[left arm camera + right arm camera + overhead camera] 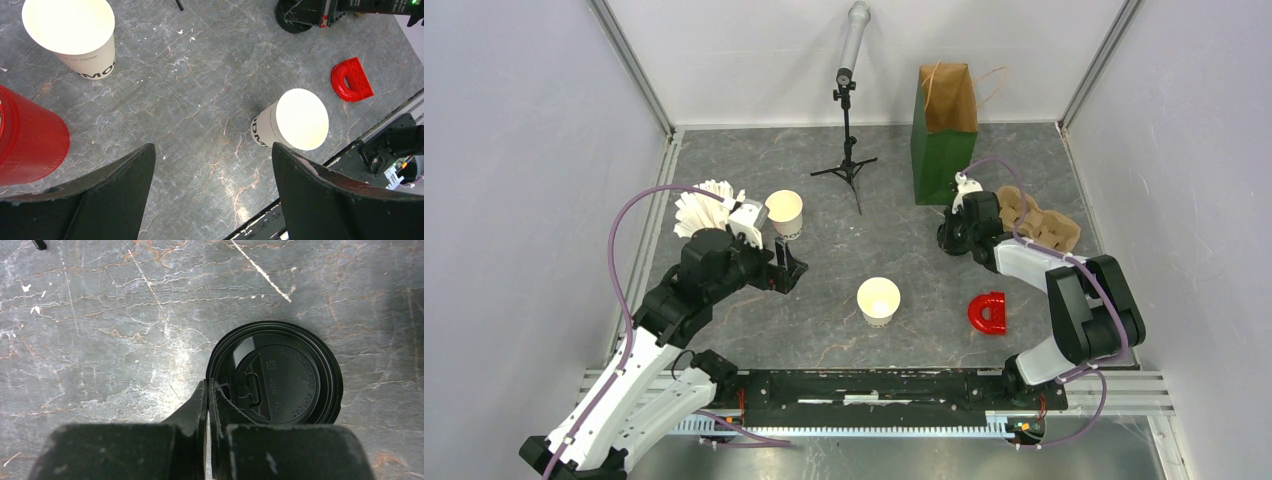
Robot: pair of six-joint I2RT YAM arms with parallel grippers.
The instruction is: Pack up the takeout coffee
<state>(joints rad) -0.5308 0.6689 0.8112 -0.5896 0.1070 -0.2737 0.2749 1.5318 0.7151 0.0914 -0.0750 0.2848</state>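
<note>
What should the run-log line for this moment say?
right gripper: pinching rim of black lid | left gripper: open, empty | near cup: no lid | far cup: no lid | green bag: upright, open

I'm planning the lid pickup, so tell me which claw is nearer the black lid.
Right. The right claw is closed on the black lid at its rim. The left claw hangs open across the table, near the red cup and a lidless paper cup.
</note>
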